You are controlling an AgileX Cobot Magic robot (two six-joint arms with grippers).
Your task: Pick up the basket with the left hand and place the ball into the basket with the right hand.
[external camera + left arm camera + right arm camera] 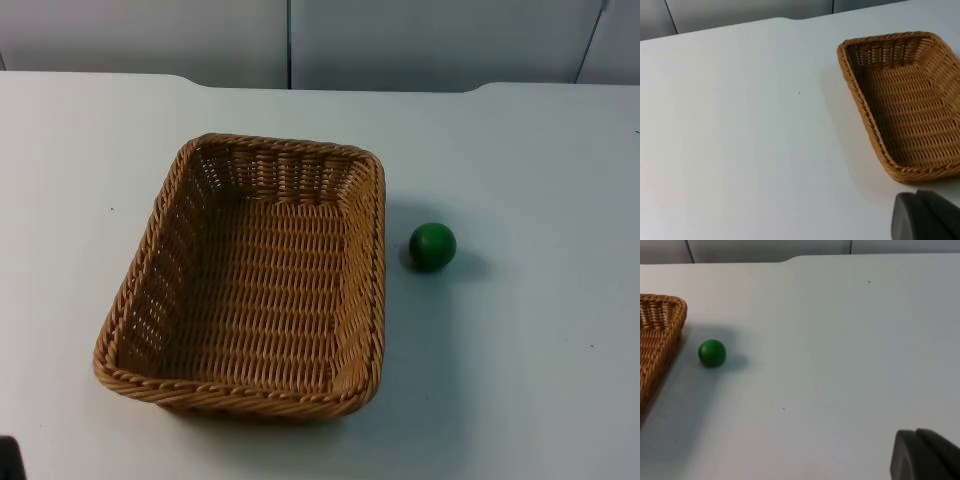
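Top view: green ball (pixel 432 246) just beside basket (pixel 250 280), apart from both jaws, spread untellable.

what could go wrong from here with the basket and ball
1. The green ball is round and lies free on the white table, close beside the basket; a slightly off grasp by the right tool could send it rolling away.
2. When the left tool lifts the wide, shallow basket by one rim, it may tilt or swing and knock the ball.
3. A tilted basket could let the dropped ball roll out.
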